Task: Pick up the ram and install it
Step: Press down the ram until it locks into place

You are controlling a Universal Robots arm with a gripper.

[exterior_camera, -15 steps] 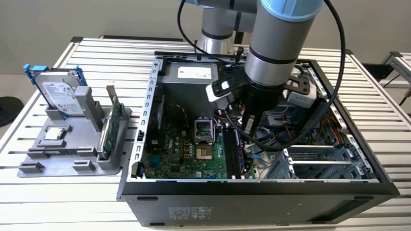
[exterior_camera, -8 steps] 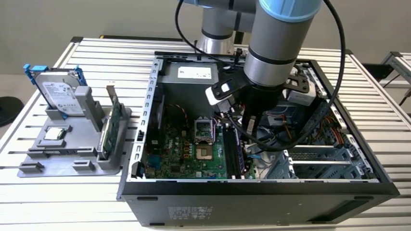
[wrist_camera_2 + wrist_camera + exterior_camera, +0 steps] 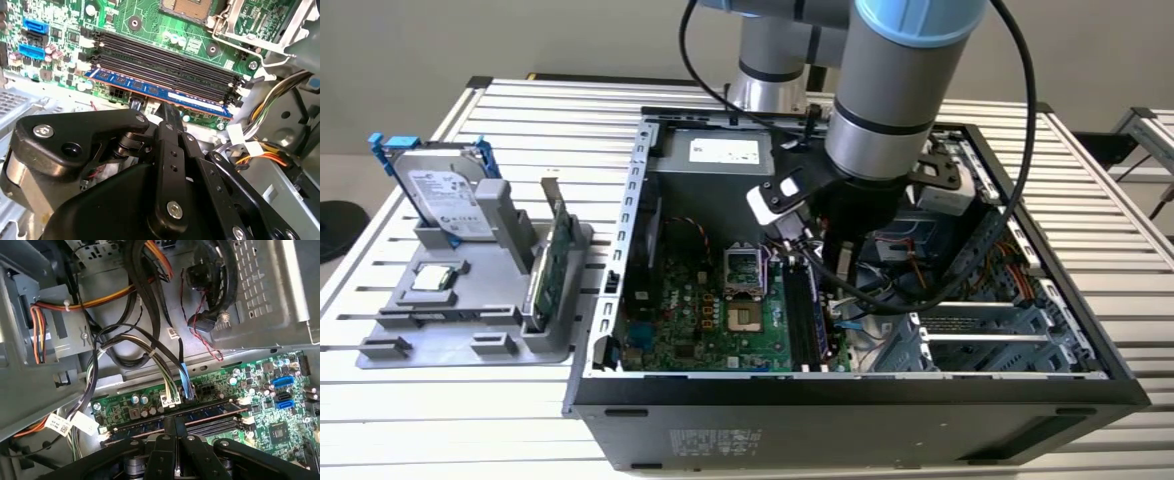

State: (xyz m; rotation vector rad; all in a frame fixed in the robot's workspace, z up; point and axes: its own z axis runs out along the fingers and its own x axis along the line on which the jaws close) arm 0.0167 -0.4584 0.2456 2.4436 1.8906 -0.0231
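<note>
The arm, grey metal tubes with a pale blue joint cap, reached down into an open black steel computer case [image 3: 854,395] that lay on a table of ribbed aluminium slats [image 3: 520,110]. Its gripper [image 3: 834,262], built of matt black links and bolted plates, hung over the memory slots [image 3: 803,310] beside the green motherboard [image 3: 700,320].

The ram [image 3: 160,93] was a thin, flat blue stick with small dark chips and a pale label. In the second wrist view it lay in the slot at the edge of the bank of long black slots [image 3: 170,62], the one nearest the gripper, its long axis running along them. In the first wrist view the ram [image 3: 210,411] showed as a blue strip just above the black finger [image 3: 169,426], lying along the slots in the same way. A single slim black finger [image 3: 169,114] came down at the ram's middle. The linkage hid the contact point, so I could not tell whether the fingers clamped the stick, pressed on it, or stood apart.

Bundles of black, yellow and orange cables [image 3: 145,300] looped over the bare, perforated sheet metal inside the case. On the exterior view's left, a grey plastic holder [image 3: 467,300] carried a silver hard drive [image 3: 447,190] standing upright and a green card [image 3: 560,250] on edge.
</note>
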